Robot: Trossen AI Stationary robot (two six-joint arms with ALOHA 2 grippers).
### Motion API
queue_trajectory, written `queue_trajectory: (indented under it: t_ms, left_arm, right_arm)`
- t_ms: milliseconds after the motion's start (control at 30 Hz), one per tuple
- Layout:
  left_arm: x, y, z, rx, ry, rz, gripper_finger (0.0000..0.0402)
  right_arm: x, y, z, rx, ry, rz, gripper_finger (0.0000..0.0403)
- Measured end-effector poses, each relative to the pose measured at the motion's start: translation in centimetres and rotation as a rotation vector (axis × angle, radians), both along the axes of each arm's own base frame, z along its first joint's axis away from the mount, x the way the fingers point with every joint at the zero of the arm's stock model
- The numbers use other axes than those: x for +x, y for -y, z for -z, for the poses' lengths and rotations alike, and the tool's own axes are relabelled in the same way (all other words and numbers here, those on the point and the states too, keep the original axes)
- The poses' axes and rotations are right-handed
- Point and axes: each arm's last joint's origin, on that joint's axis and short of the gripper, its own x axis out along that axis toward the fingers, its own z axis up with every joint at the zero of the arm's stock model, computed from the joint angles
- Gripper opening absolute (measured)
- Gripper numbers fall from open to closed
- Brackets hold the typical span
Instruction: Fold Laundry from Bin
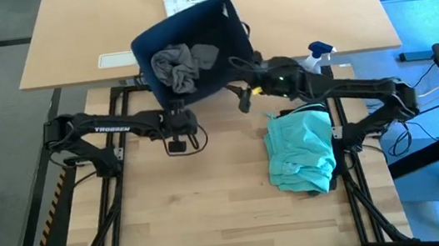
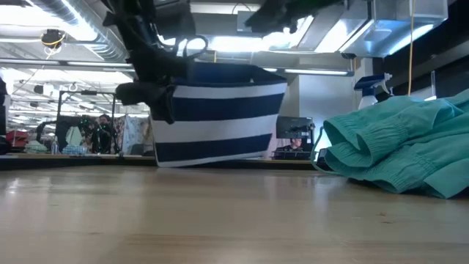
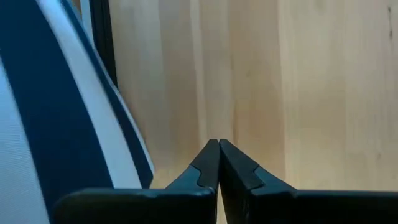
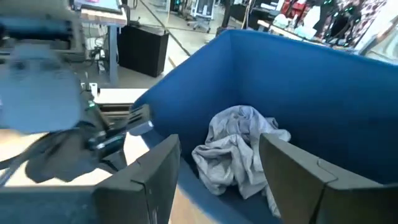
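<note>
tilted bin [image 1: 192,38] holds crumpled grey laundry [image 1: 179,67]; left hand [image 1: 176,128] clenched empty, right hand [image 1: 240,74] released.

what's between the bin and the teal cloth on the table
Only the right arm crosses above that stretch in the high view; the low view shows bare tabletop between the bin and the teal cloth.

One bin [image 1: 201,37], two garments [image 1: 300,151], two grippers [image 1: 175,128]
</note>
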Motion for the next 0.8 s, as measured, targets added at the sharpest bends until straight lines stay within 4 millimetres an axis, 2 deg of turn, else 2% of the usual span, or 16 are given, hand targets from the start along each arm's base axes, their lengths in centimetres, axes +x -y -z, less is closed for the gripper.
queue_trajectory:
  t_ms: [200, 533, 800]
  left_arm:
    - [0.0, 2.0, 1.1, 0.057, 0.005, 0.016, 0.0]
    - [-0.2, 5.8, 3.1, -0.023, 0.048, 0.177, 0.0]
    - [-0.1, 7.7, 3.2, -0.056, 0.095, 0.217, 0.0]
  right_arm:
    - [2.9, 1.8, 1.1, 0.013, -0.063, 0.017, 0.022]
    - [8.1, 3.5, 4.6, 0.092, -0.224, 0.012, 0.0221]
    - [10.9, 5.7, 7.4, 0.099, -0.293, 0.116, 0.0259]
